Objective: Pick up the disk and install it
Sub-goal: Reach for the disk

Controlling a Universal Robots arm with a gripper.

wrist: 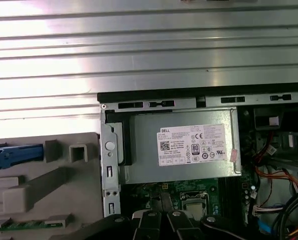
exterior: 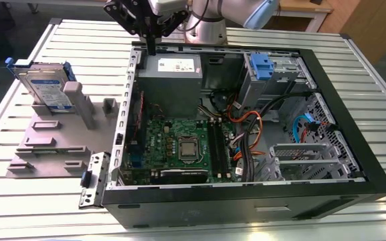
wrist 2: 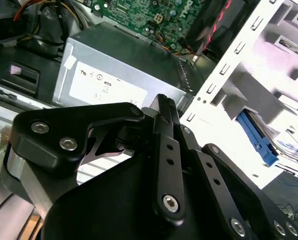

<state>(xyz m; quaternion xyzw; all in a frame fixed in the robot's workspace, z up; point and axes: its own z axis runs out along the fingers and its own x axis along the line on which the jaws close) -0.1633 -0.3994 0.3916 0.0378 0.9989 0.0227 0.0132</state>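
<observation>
A slatted metal desk (exterior: 371,65) is spread beneath everything, and its bright ribs are also seen in the first wrist view. On it an open black computer case (exterior: 247,203) is laid on its side with its inside turned upward. A grey plastic stand (exterior: 52,138) with upright posts is set on the desk just beside the case, at the exterior view's left.

Beyond the far side of the case, the silver arm (exterior: 206,22) is seen rising out of the exterior view.

Inside the case, a grey power box (exterior: 169,80) with a white sticker is fixed in the far corner nearest the stand. A green circuit board (exterior: 179,145) is laid flat next to it, and orange and black wires (exterior: 247,120) are bunched on the board's other side.

The disk (exterior: 45,88) is stood upright on its edge at the far end of the stand, with its white-and-blue label on show. It is touched by nothing but the stand and is well apart from the jaws. Its blue side bracket (wrist: 16,155) is caught in the first wrist view, lying along the stand.

The jaws are hung above the far rim of the case, over the corner where the power box sits. They are drawn together, and nothing is held between them.
</observation>
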